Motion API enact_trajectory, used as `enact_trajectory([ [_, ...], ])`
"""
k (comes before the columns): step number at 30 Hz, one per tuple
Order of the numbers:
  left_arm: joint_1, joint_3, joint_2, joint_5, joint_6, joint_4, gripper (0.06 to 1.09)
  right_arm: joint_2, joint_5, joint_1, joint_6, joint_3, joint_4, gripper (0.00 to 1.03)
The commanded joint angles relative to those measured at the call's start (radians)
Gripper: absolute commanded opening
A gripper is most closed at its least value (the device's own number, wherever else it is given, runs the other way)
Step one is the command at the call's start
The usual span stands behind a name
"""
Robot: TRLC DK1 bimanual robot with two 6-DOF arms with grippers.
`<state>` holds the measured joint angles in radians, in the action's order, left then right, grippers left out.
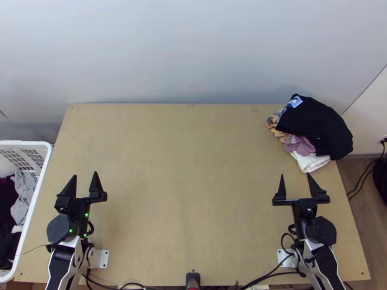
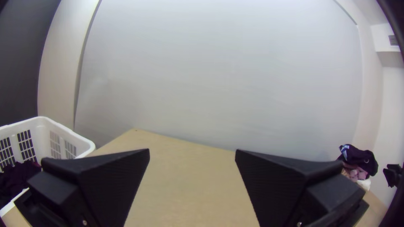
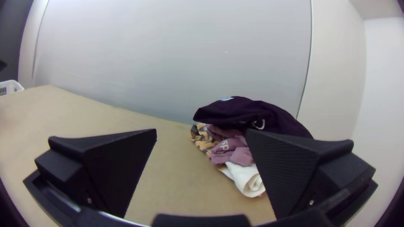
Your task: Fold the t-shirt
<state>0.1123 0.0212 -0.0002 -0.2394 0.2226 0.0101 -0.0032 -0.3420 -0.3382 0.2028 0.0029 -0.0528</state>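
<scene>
The left claw (image 1: 84,175) is spread, its two black fingers well apart and pinching nothing. It sits above the left part of the desk (image 1: 193,193), near the robot's side, pointing toward the far wall (image 1: 193,48). The right claw (image 1: 295,175) is spread as well, with nothing between its fingers; it is above the right part of the desk, on the near side of a pile of clothes (image 1: 334,137) and apart from it.

The pile lies bunched at the desk's far right corner. On top is a black garment (image 1: 314,118) with a blue and white patch (image 1: 294,101), seen from above reaching past the desk's right edge. Under it come an orange and grey patterned cloth (image 1: 275,126), a purple cloth (image 1: 299,144) with pale lettering, and a white cloth (image 1: 310,162), which is rolled or folded over at its end. Which piece is the t-shirt, I cannot tell.

Beside the desk's left edge stands a white basket (image 1: 24,143) with slotted sides. It holds a light grey cloth (image 1: 24,188) and some dark clothes (image 1: 7,203), all loosely bunched.
</scene>
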Motion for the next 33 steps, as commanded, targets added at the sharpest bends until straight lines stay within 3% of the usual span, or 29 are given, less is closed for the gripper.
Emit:
enact_trajectory([
  [1,0.000,0.000,0.000,0.000,0.000,0.001,1.05,0.000,-0.002,-0.013,-0.082,0.000,-0.010,0.99],
  [9,0.000,0.000,0.000,0.000,0.000,0.001,1.05,-0.003,-0.038,-0.042,0.046,0.002,-0.193,0.98],
  [12,0.000,0.000,0.000,0.000,0.000,0.001,1.05,0.000,-0.035,-0.028,0.127,0.032,-0.308,0.90],
  [16,0.000,0.000,0.000,0.000,0.000,0.001,1.05,0.072,-0.066,-0.035,0.152,0.181,-0.205,0.88],
  [18,0.000,0.000,0.000,0.000,0.000,0.001,1.05,0.152,-0.097,-0.027,0.152,0.263,-0.133,0.95],
  [19,0.000,0.000,0.000,0.000,0.000,0.001,1.05,0.200,-0.121,-0.024,0.145,0.309,-0.093,0.98],
  [23,0.000,0.000,0.000,0.000,0.000,0.001,1.05,0.345,-0.216,-0.036,-0.023,0.477,0.142,0.99],
  [33,-0.005,0.000,0.000,0.003,-0.005,0.001,1.05,0.574,-0.336,-0.056,-0.141,0.551,0.151,0.99],
])
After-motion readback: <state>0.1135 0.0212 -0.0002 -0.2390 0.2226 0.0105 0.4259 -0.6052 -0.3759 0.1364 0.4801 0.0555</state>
